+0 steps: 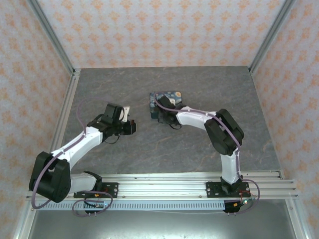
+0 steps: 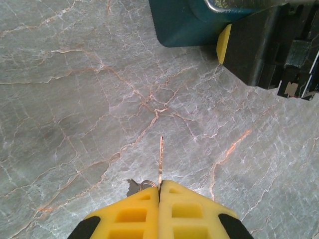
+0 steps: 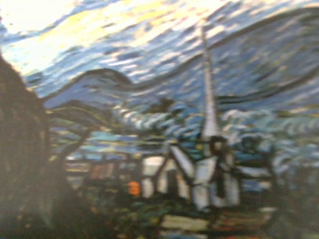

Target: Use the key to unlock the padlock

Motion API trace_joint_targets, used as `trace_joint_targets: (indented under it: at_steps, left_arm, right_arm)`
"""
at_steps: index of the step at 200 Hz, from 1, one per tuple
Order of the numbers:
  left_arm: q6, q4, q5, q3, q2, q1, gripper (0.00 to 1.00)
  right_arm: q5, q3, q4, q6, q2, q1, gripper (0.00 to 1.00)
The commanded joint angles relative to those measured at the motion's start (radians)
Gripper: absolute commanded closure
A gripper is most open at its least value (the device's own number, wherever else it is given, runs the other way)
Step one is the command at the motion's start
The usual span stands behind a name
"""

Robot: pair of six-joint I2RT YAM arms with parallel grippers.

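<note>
Two fingers of the left gripper [image 2: 159,189] pinch the key [image 2: 161,157], clear at the wrist; tin and right gripper cropped above. Right gripper [image 1: 160,117] not closed, how far open unreadable; tin [image 3: 159,119] blurred.

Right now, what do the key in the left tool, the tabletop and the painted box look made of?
Thin copper-coloured key: bare metal, faint glint along the blade. Grey veined tabletop: marble-look with orange veins and a soft sheen; could be printed laminate. Rectangular blue-and-yellow Starry Night box: printed lid with glare at one corner; probably thin metal, not certain.
</note>
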Motion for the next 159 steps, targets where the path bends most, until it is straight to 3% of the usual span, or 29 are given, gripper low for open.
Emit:
trace_joint_targets:
  at_steps: [1,101,159]
  left_arm:
    - [-0.011,0.014,-0.018,-0.021,-0.033,0.003,1.0]
    - [0.033,-0.013,-0.005,-0.013,-0.047,0.003,1.0]
    - [0.048,0.022,0.033,-0.022,-0.045,0.003,1.0]
  right_arm:
    - [0.013,0.008,-0.022,-0.006,0.008,-0.011,0.58]
    - [0.001,0.063,-0.027,-0.042,0.058,-0.03,0.6]
    - [-0.001,0.085,-0.049,-0.062,0.049,-0.038,0.85]
